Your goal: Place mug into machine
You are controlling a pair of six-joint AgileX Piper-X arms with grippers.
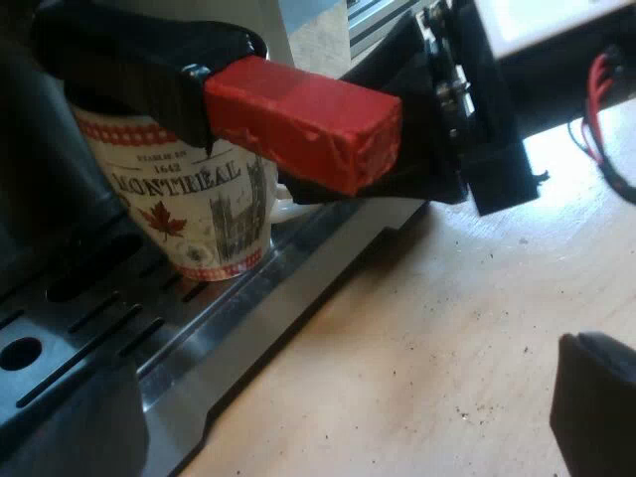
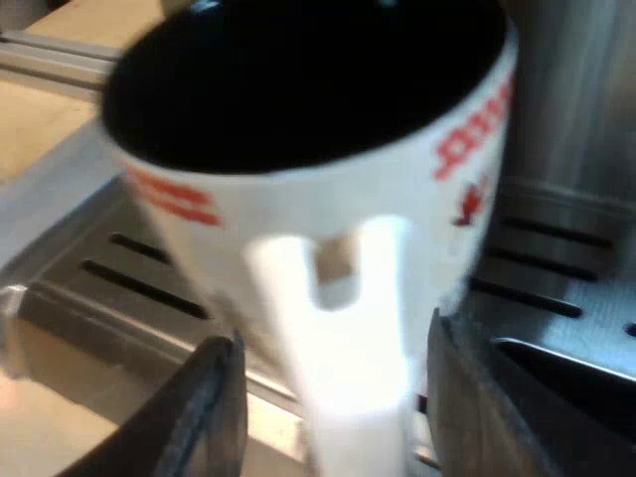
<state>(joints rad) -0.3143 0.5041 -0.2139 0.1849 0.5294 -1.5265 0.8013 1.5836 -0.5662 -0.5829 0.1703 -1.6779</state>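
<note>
A white mug (image 1: 189, 204) with red print and a maple leaf stands upright on the espresso machine's slotted drip tray (image 1: 109, 333), under the holder's dark handle with its red end (image 1: 308, 119). My right gripper (image 1: 328, 194) reaches in at the mug's handle. In the right wrist view the mug (image 2: 328, 189) is close up, its white handle (image 2: 348, 328) between my right gripper's (image 2: 333, 397) two black fingers, which stand open with a small gap on each side. My left gripper (image 1: 333, 422) is open over the wooden table, short of the tray, with nothing between its fingers.
The wooden tabletop (image 1: 427, 338) runs up to the tray's metal edge. The machine's steel front (image 2: 576, 109) rises right behind the mug. A metal rail (image 1: 373, 20) lies beyond the machine.
</note>
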